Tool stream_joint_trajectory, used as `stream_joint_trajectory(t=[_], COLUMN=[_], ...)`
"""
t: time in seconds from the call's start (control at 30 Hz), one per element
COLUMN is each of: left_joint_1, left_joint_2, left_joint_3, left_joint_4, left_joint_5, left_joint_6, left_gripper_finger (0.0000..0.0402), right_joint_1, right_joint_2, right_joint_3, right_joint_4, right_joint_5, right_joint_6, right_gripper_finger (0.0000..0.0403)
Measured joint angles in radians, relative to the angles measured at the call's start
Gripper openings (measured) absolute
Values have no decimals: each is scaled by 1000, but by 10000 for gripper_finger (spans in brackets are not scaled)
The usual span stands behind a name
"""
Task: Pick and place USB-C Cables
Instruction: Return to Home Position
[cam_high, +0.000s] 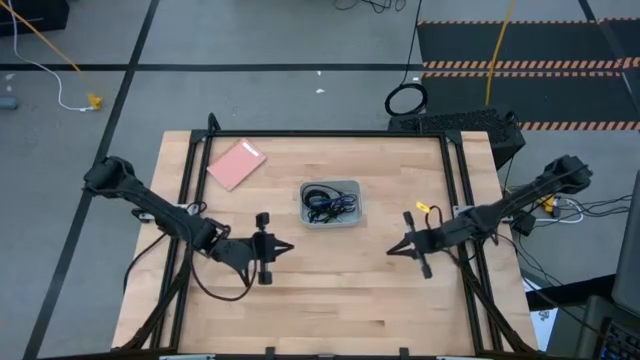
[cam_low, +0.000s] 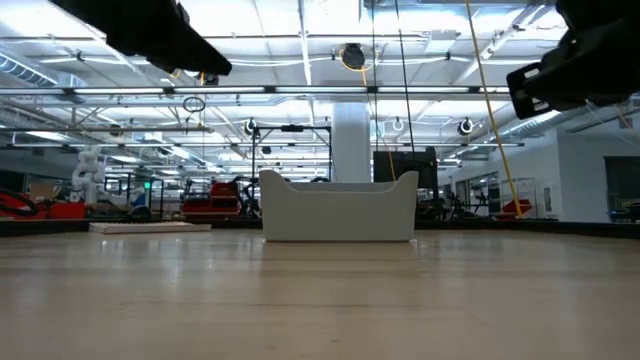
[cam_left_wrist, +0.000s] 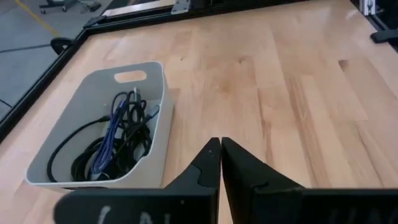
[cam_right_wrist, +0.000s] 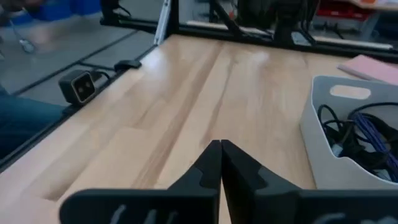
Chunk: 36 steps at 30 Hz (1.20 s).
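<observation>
A grey plastic bin (cam_high: 331, 204) stands mid-table and holds the coiled USB-C cables (cam_high: 328, 203). In the left wrist view, black cables (cam_left_wrist: 93, 155) and a purple-blue one (cam_left_wrist: 112, 134) lie tangled inside the bin (cam_left_wrist: 158, 93). The right wrist view shows the same bin (cam_right_wrist: 314, 134) with its cables (cam_right_wrist: 360, 140). My left gripper (cam_high: 291, 247) hovers shut above the table, left of and nearer than the bin. My right gripper (cam_high: 389, 250) hovers shut to the bin's right and near side. In the low view the bin (cam_low: 338, 208) rests on its base.
A flat pink pad (cam_high: 236, 164) lies on the table's far left part. A thick black cable ring (cam_high: 405, 100) sits on the floor beyond the far edge. Black frame rails (cam_high: 455, 180) run along the table's sides. Bare wood (cam_high: 340, 290) spreads between the grippers and the near edge.
</observation>
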Motion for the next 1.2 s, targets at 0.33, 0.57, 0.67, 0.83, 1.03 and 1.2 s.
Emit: stream_joint_trajectory(t=[0.33,0.57,0.67,0.83,1.03,1.2], left_joint_1=[1,21,38,64,97,129], left_joint_2=[0,-74,-145,-280,-444,-560], left_joint_3=[-130,-207,-244,-321,-417,-478], left_joint_4=[222,278,281,280,278,275], left_joint_5=[15,17,16,17,17,17], left_joint_6=[58,94,106,135,169,186], left_gripper_finger=[6,17,7,10,20,21], right_joint_1=[-1,-37,-69,-146,-270,-371], right_joint_2=[-190,-251,-251,-251,-267,-301], right_joint_3=[-101,-149,-180,-185,-186,-187], right_joint_4=[11,49,116,126,131,130], right_joint_5=[-27,-51,-77,-122,-237,-236], right_joint_6=[-67,-109,-118,-143,-182,-180], right_gripper_finger=[1,0,0,0,0,0])
